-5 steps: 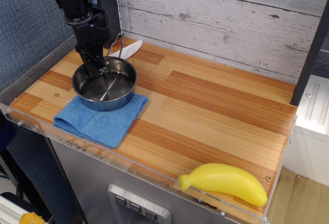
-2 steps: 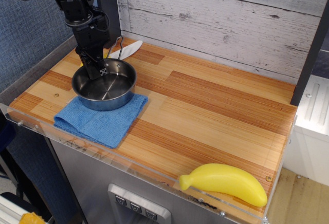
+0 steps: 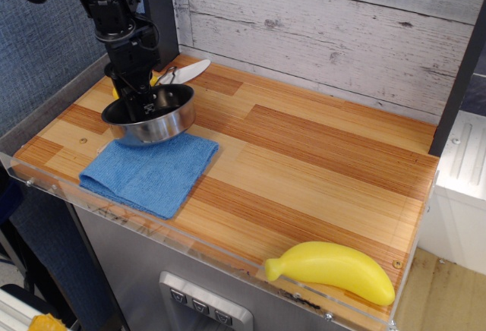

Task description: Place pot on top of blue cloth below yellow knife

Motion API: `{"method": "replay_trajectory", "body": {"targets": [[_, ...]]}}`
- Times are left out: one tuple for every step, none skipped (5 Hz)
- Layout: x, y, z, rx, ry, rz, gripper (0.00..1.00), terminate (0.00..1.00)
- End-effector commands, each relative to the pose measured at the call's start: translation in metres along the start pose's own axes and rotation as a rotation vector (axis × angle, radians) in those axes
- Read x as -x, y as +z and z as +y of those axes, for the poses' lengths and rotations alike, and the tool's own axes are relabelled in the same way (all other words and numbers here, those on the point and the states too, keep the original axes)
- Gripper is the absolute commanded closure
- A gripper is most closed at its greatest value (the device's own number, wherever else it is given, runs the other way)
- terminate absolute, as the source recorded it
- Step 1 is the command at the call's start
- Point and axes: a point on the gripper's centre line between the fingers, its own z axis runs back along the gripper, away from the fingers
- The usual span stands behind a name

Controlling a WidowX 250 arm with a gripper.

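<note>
Nowhere on the things or the desk is there a brand, label or any writing that can be read. Only one container shows, the pot, a shallow shiny steel pan, and as far as its inside can be seen it holds nothing but the tool reaching into it. It sits tilted near the desk's far left corner, its near side over the far edge of the blue cloth; whether it touches the cloth or hangs just above cannot be told. Its thin wire handle points toward the far edge of the desk. The tool comes down from the dark arm above and its tip is at the pot's far rim, apparently closed on that rim, though the fingers themselves are too dark and small to make out clearly.

The blue cloth lies folded flat by the left part of the near edge, one corner pointing at that edge. Just behind the pot, by the far left corner, lies the yellow knife: its white blade points along the far edge, and a bit of its yellow handle shows beside the arm. Well apart from all this, a yellow banana lies at the near right corner, right along the clear plastic lip of the near edge, its stem end pointing left
</note>
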Motion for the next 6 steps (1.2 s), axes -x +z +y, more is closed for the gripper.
{"method": "replay_trajectory", "body": {"targets": [[0.001,0.014,0.009,-0.021,0.011,-0.014,0.0,0.0],[-0.006,0.021,0.009,-0.027,-0.03,-0.035,0.0,0.0],[-0.014,0.037,0.011,-0.06,-0.057,-0.059,0.0,0.0],[-0.022,0.056,0.015,-0.088,-0.097,-0.105,0.0,0.0],[-0.032,0.085,0.017,-0.107,-0.144,-0.175,0.0,0.0],[-0.041,0.118,0.015,-0.154,-0.182,-0.214,0.0,0.0]]}}
